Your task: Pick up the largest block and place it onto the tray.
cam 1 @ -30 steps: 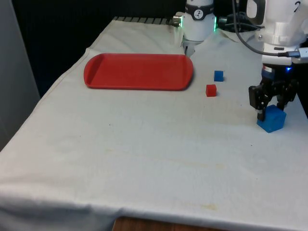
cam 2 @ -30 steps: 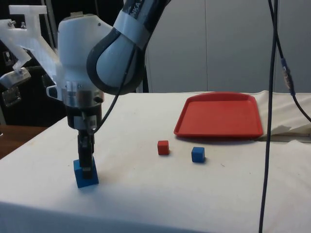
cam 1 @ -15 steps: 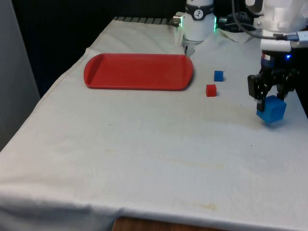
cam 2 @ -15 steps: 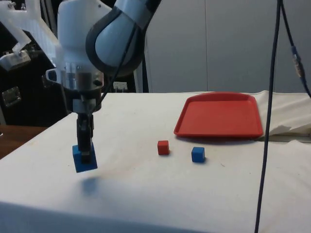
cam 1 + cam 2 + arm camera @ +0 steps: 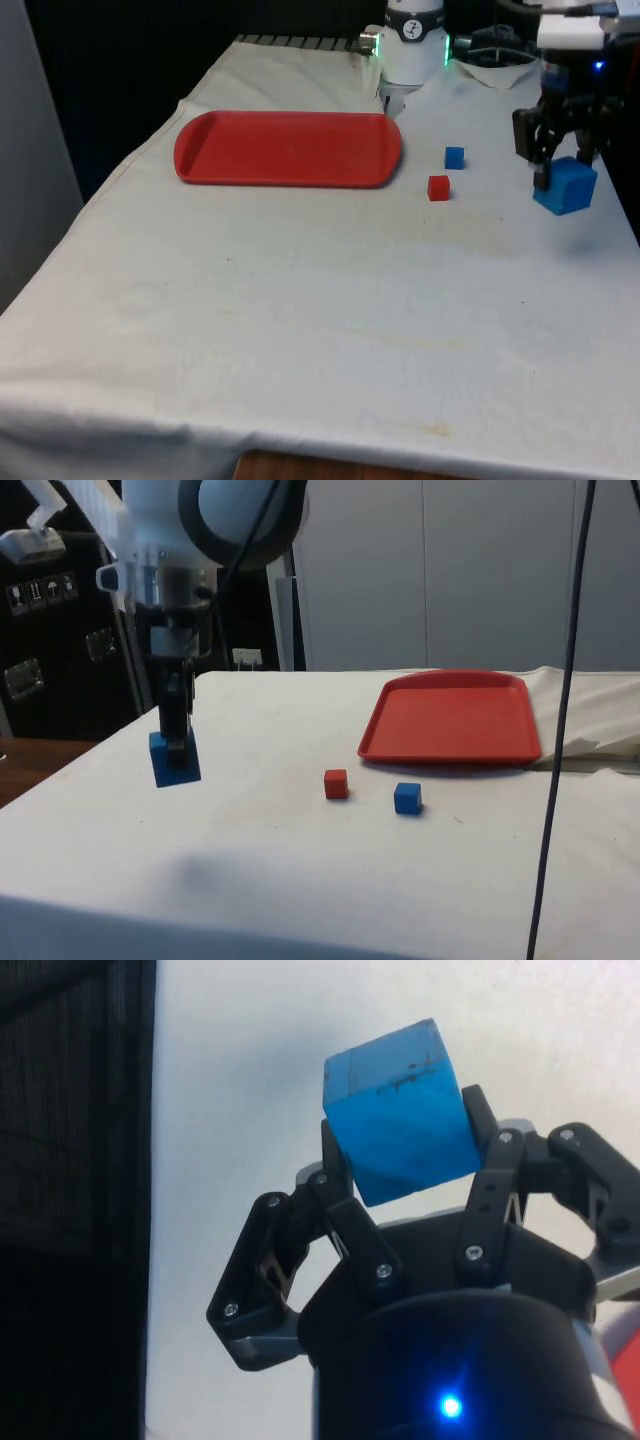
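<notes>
Now I see the gripper (image 5: pixel 562 175) pinching the big blue block (image 5: pixel 566 187), tilted, clear above the cloth (image 5: pixel 300 290), small cubes (image 5: pixel 337 783) and tray (image 5: pixel 288 148) well apart.

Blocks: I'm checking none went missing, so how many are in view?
3. A large blue block is held off the cloth by the gripper; a small red block and small blue block lie beside the red tray.
</notes>
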